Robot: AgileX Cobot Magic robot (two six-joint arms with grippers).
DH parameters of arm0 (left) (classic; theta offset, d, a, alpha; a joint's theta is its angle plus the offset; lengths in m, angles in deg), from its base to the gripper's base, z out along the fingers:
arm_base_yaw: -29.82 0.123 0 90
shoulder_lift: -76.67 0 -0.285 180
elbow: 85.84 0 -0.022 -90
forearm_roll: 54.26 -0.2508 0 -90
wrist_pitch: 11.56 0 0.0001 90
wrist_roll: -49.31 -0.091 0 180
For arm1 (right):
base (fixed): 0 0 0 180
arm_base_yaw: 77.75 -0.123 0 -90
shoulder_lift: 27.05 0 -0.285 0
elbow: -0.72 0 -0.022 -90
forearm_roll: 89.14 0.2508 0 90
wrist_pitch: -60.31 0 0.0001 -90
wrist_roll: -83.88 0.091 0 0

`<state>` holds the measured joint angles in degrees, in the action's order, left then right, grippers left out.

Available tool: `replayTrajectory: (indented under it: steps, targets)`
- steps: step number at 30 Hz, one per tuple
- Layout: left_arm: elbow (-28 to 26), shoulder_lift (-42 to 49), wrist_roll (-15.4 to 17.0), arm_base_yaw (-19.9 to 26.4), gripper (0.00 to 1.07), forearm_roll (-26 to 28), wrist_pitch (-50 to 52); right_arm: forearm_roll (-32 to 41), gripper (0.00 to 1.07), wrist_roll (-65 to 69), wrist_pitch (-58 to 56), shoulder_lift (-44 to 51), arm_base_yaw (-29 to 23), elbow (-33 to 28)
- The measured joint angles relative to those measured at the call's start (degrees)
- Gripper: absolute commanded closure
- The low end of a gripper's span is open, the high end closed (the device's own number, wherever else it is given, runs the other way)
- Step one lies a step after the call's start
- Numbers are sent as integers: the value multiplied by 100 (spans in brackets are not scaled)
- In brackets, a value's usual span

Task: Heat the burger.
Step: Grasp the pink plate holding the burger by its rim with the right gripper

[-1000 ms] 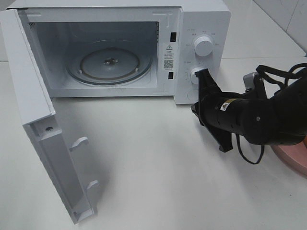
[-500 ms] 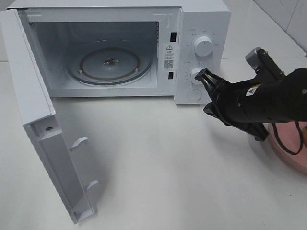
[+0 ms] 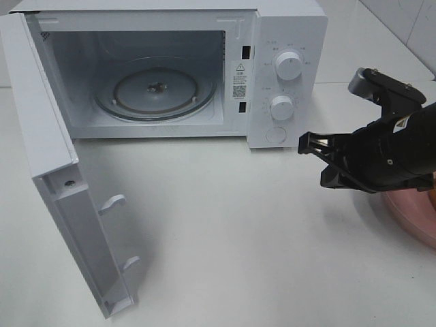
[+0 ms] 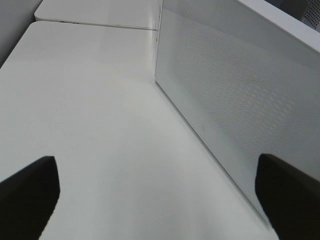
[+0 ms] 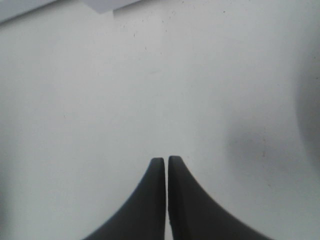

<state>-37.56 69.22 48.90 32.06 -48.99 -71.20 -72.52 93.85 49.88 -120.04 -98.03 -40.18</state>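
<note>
Microwave (image 3: pixel 286 27) stands with its door (image 3: pixel 48 136) swung wide and the turntable (image 3: pixel 155 88) bare, so heating is not yet begun. Burger nowhere in view; only a pink plate (image 3: pixel 412 218) rim peeks out. Right gripper (image 3: pixel 304 143) hovers pinched together and empty, just off the controls. Left gripper (image 4: pixel 156 167) gapes wide beside the door.
</note>
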Motion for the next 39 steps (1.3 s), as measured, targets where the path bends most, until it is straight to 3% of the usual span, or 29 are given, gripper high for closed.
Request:
replayTrajectory:
  steps: [8,16,22,24,25,26,27,28,30,31,33,39]
  targets:
    - [0,0,0,0,7,0,0,-848,103,-487,-1318,138,17,384]
    - [0,0,0,0,7,0,0,-2177,100,-516,-2762,138,17,922]
    - [0,0,0,0,7,0,0,-2779,90,-516,-3289,143,17,1140]
    - [0,0,0,0,7,0,0,-2893,76,-516,-3380,143,17,1157]
    - [0,0,0,0,7,0,0,-2893,76,-516,-3380,143,17,1157]
    - [0,0,0,0,7,0,0,-2979,60,-516,-3398,143,17,1157]
    - [0,0,0,0,7,0,0,-3019,50,-510,-3398,143,17,1163]
    - [0,0,0,0,7,0,0,-3019,50,-510,-3398,143,17,1163]
    - [0,0,0,0,7,0,0,-3209,17,-418,-3380,143,17,1163]
    - [0,0,0,0,7,0,0,-3209,17,-418,-3380,143,17,1163]
    - [0,0,0,0,7,0,0,-3283,6,-309,-3323,143,17,1163]
    - [0,0,0,0,7,0,0,-3317,8,-235,-3277,143,17,1163]
